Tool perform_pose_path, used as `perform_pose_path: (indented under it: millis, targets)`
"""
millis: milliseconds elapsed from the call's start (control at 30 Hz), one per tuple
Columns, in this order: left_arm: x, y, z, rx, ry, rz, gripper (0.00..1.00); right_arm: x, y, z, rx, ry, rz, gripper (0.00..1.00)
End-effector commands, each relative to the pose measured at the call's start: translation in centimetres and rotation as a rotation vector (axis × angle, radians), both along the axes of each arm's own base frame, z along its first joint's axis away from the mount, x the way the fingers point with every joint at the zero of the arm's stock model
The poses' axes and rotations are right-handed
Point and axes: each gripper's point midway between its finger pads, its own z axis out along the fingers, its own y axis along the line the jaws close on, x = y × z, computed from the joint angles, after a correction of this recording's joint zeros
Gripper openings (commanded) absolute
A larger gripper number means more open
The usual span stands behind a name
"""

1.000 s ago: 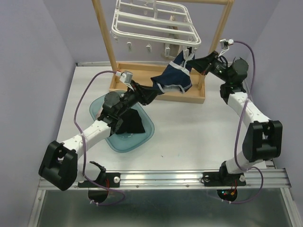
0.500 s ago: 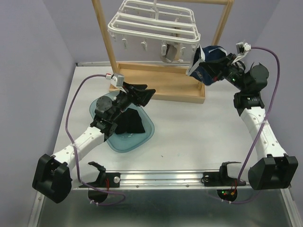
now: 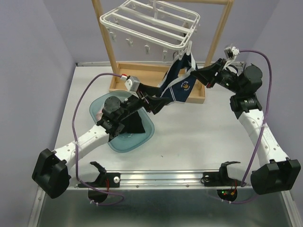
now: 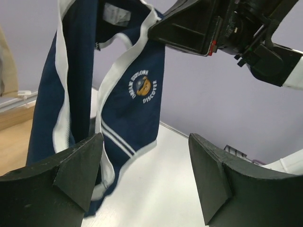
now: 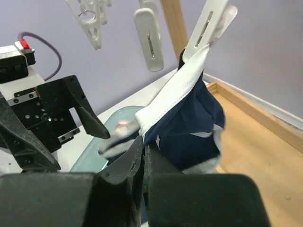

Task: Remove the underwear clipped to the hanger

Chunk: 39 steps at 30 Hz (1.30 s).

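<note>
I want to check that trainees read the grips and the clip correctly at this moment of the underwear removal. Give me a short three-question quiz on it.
1. True or false: the navy underwear hangs free of the hanger.
2. Which arm's gripper is shut on the navy underwear? A. left B. right C. neither
3. What lies in the teal tray?

Key:
1. False: a white clip grips its waistband.
2. B: the right gripper pinches the cloth, while the left gripper has its jaws open beside it.
3. A black garment.
</note>
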Motion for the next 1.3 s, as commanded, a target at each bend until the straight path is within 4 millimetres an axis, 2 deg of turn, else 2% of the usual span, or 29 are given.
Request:
perform_pose_path:
  millis: [0, 233, 433, 767, 833, 900, 1000, 1067, 1100, 1167, 1267]
  targets:
    - [-0.6, -1.1, 3.8, -0.036, -0.136, -0.017, 0.84, -1.8, 1.6, 2.4, -0.002, -0.067, 0.064, 0.01]
    - [0.3, -3.0, 4.8, -0.034, -0.162, -0.02, 0.84, -1.8, 4.1, 2.5, 0.008, -0.048, 0.119, 0.01]
    - [1.4, -4.9, 4.5, -0.012, -0.172, -0.022, 0.84, -1.3, 5.8, 2.9, 0.022, -0.031, 0.148, 0.01]
    - [5.6, -6.7, 3.4, 0.016, -0.168, 0.118, 0.83, -0.6, 6.6, 3.2, 0.05, 0.006, 0.152, 0.01]
    - [6.7, -6.5, 3.5, 0.008, -0.152, 0.17, 0.76, -0.6, 6.6, 3.2, 0.054, 0.01, 0.151, 0.01]
    - [7.6, -6.2, 3.2, 0.005, -0.13, 0.213, 0.6, -0.5, 6.6, 2.9, 0.055, 0.013, 0.148, 0.01]
    - [8.4, -6.1, 3.0, 0.003, -0.116, 0.244, 0.31, -0.5, 6.6, 2.7, 0.055, 0.017, 0.146, 0.01]
    - [8.5, -6.1, 3.2, -0.003, -0.115, 0.253, 0.16, -0.5, 6.6, 2.7, 0.058, 0.017, 0.147, 0.01]
    - [8.7, -5.9, 3.2, -0.006, -0.11, 0.267, 0.05, -0.5, 6.6, 2.6, 0.059, 0.022, 0.148, 0.01]
    - [8.7, -5.7, 3.3, -0.011, -0.11, 0.276, 0.0, -0.4, 6.6, 2.4, 0.059, 0.027, 0.145, 0.01]
    - [8.4, -5.0, 3.6, -0.029, -0.114, 0.29, 0.0, -0.5, 6.6, 2.3, 0.058, 0.026, 0.141, 0.0]
